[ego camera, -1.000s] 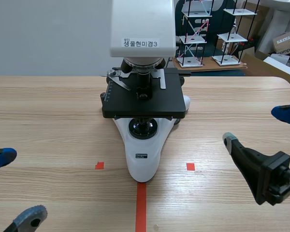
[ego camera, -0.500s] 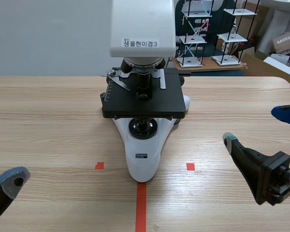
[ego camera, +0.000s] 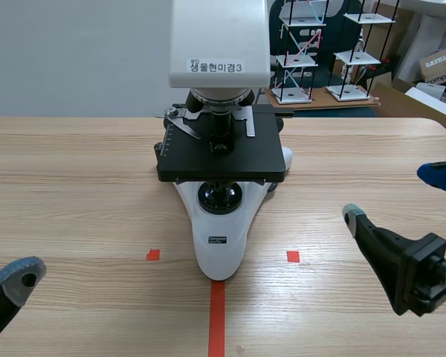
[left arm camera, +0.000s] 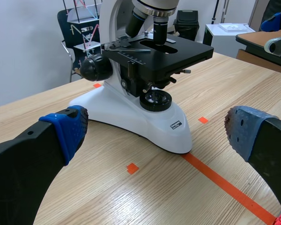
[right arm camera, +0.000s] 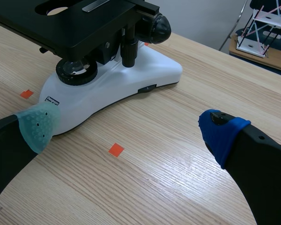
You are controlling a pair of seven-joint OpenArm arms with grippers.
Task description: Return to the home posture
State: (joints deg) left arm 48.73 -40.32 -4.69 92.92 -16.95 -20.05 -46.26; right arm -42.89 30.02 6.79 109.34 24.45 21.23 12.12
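Left pincer [ego camera: 1, 235] pulled back from the microscope [ego camera: 221, 163] a second ago, now static, spread and empty. Right pincer [ego camera: 395, 195] unmoved right of microscope, also spread; home likely reached.

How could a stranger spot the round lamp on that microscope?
Find the big white-and-black microscope at the middle of the wooden table. Under its flat black square stage, on the white foot, sits the round lamp: the only black ring with a glass centre facing up.
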